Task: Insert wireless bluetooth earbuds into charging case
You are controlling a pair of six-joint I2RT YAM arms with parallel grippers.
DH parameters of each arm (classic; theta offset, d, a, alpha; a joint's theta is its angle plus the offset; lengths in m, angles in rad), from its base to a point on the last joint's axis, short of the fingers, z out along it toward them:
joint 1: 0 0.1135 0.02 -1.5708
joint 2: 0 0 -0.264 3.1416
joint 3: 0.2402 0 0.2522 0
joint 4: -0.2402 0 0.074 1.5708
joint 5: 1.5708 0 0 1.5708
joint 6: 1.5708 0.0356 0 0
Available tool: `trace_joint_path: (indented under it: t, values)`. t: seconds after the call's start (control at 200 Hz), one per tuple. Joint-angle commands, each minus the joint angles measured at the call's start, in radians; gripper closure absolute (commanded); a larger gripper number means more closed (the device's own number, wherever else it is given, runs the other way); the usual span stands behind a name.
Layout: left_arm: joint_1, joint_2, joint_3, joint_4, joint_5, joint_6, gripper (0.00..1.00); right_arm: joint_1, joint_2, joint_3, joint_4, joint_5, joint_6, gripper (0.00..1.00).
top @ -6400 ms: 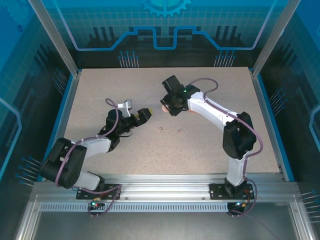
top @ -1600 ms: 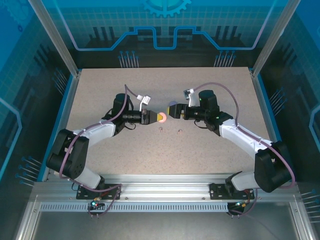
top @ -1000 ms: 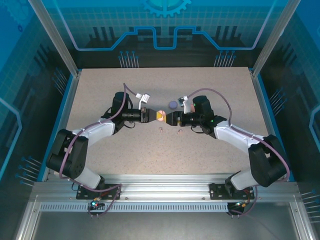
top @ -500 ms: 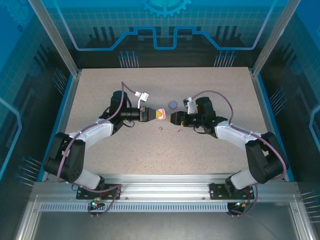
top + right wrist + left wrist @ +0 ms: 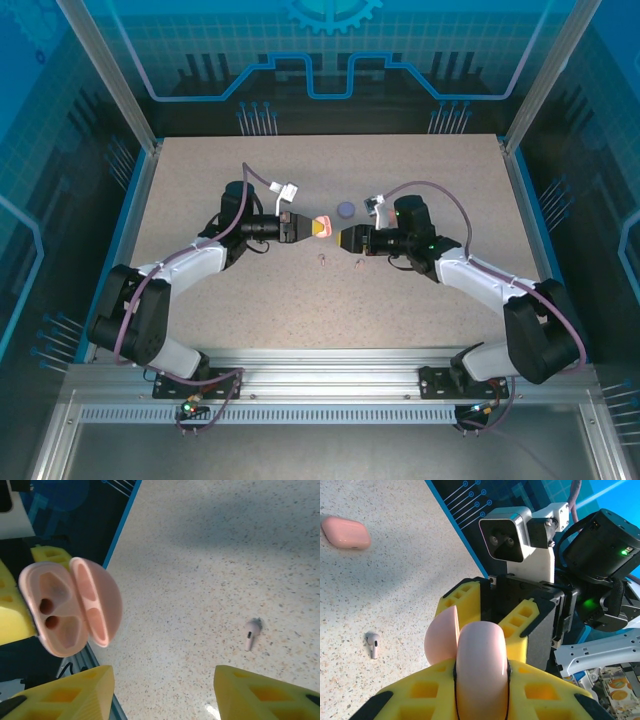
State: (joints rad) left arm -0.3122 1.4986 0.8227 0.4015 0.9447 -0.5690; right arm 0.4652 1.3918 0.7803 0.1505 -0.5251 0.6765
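Jaws of my left gripper [image 5: 480, 680] clench the open pink charging case [image 5: 70, 607]; those of my right gripper [image 5: 165, 682] stand spread, facing it, two pale earbuds [image 5: 251, 630] lying on the table [image 5: 225, 540].

the charging case [image 5: 481, 650] in the left tool [image 5: 481, 680] looks like smooth pink plastic with a satin sheen. that tool's yellow fingers [image 5: 420, 695] are matt plastic. worktop [image 5: 225, 555] below the right tool [image 5: 162, 680] is speckled, stone-look, slightly shiny; the earbuds [image 5: 251, 630] on it are smooth plastic.

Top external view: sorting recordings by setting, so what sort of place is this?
Probably a lab robot cell: speckled table fenced by aluminium posts and blue panels, two arms bolted to a rail.
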Motion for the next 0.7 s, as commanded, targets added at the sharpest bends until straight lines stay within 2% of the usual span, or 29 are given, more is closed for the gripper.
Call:
trace_joint_path:
  t: [0.0,0.69]
  values:
    - [-0.004,0.006,0.011,0.033,0.025,0.008,1.00,0.020,0.002,0.043,0.014,-0.018,-0.012,0.45]
    - [-0.010,-0.022,-0.007,0.037,0.028,-0.005,1.00,0.058,0.082,0.132,0.032,0.020,0.015,0.51]
